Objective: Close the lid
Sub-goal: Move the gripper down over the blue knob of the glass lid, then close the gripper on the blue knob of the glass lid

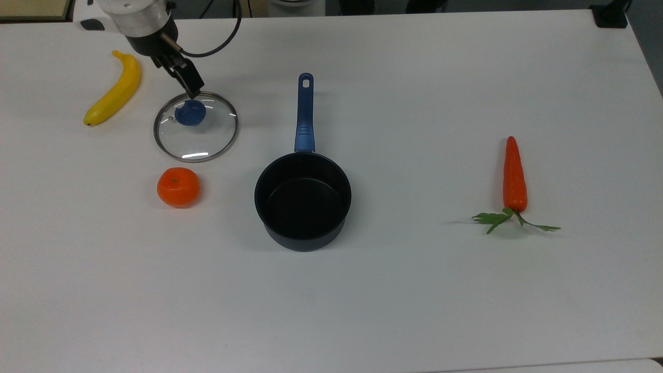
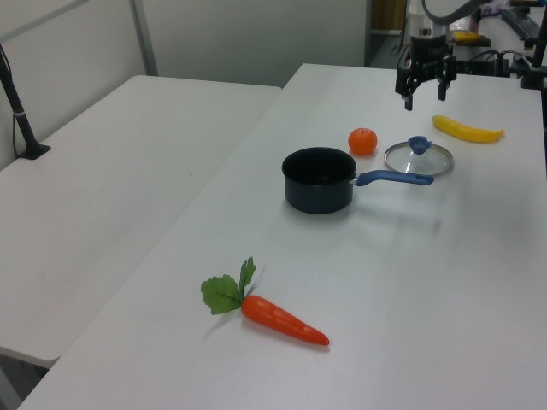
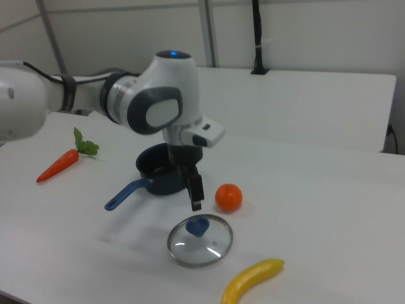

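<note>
The round clear glass lid with its thin metal rim and blue knob (image 1: 196, 127) lies flat on the white surface (image 1: 414, 290), apart from the dark saucepan with the long blue handle (image 1: 303, 199); in the top view it sits to the saucepan's upper left, with the round orange tangerine (image 1: 178, 187) just below it and the yellow banana (image 1: 115, 90) off to the top view's left. The saucepan stands open and empty, so the closing itself is not yet begun — the step in hand is the approach to the lid. The black two-finger pincer (image 2: 425, 91) hangs above the lid, and in the left view its two fingers stand visibly apart, holding nothing, a clear gap of air between their tips and the blue knob (image 2: 419, 143) below. In the right view the pincer (image 3: 195, 193) points downward just over the knob (image 3: 197, 225), near it but not touching. The next move, as I judge it, calls for a straight descent with the fingers placed either side of the knob, then a firm squeeze on it — the knob is small and rounded, so an off-centre grip may let the glass tilt or slip. After that the lid would need lifting clear, carrying across to the saucepan and lowering level so that its metal rim seats on the pan's edge. An orange carrot with green leaves (image 1: 514, 181) lies well apart at the top view's right, out of the way.
</note>
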{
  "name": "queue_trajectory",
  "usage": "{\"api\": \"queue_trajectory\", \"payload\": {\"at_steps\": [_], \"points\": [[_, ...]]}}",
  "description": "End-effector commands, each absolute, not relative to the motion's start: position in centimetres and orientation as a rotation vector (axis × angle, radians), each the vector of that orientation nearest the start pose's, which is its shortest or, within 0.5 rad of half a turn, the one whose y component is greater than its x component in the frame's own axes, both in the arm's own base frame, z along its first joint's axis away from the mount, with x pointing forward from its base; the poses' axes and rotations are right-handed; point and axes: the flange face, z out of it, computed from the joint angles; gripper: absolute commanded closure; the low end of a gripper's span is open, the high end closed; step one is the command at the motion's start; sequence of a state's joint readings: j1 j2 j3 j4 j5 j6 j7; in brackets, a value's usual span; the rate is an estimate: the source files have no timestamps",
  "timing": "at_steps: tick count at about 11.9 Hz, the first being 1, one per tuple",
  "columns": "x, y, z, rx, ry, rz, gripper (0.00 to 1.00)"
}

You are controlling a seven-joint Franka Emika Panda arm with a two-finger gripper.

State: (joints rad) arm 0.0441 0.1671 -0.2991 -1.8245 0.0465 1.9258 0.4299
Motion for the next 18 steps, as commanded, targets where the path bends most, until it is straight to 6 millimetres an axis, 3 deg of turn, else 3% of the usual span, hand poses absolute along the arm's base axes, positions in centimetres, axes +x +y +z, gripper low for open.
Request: {"api": "queue_trajectory", "payload": {"at_steps": [1,4,9,11,18], "points": [[56.6,-14.7,41.3,-2.963,1.017,0.065,0.0],[55.7,-15.0,38.5,-2.979,0.992,0.058,0.0],[57.1,-13.4,36.2,-3.002,0.955,-0.003,0.03],[57.9,-13.2,35.8,-3.003,0.953,-0.076,0.04],[57.6,-13.1,34.7,-3.017,0.923,-0.041,0.1]]}}
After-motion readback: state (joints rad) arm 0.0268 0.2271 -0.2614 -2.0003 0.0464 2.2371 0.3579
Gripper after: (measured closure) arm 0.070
